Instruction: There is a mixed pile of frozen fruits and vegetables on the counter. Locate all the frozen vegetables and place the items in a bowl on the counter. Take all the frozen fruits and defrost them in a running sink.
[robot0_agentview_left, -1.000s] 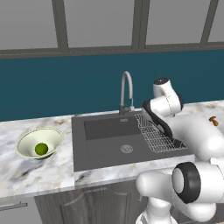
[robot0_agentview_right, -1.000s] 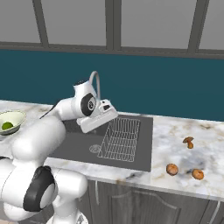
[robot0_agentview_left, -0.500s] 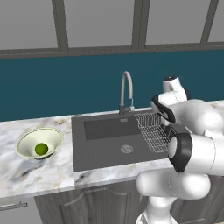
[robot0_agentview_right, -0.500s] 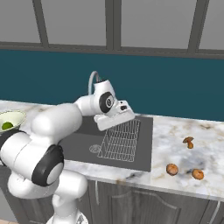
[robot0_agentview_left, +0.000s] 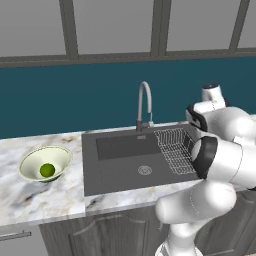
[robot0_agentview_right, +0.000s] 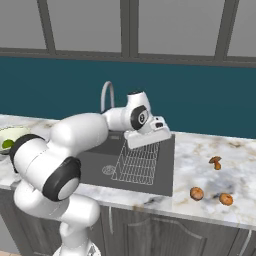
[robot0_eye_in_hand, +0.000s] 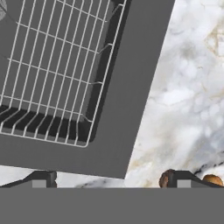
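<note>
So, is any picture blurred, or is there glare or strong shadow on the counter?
Left base view: sharp, flat even light; the bowl throws only a faint shadow on the counter. Right base view: equally crisp, no glare on the marble. Hand view: the sink edge and wire rack look slightly soft, enlarged by nearness, not motion blur.

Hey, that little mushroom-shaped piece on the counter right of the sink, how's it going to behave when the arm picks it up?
The mushroom piece looks small with a cap wider than its stem, so it may tip or twist between the fingers. Being solid-looking, it probably won't squash. The marble counter is smooth, so a nudge could slide it.
</note>
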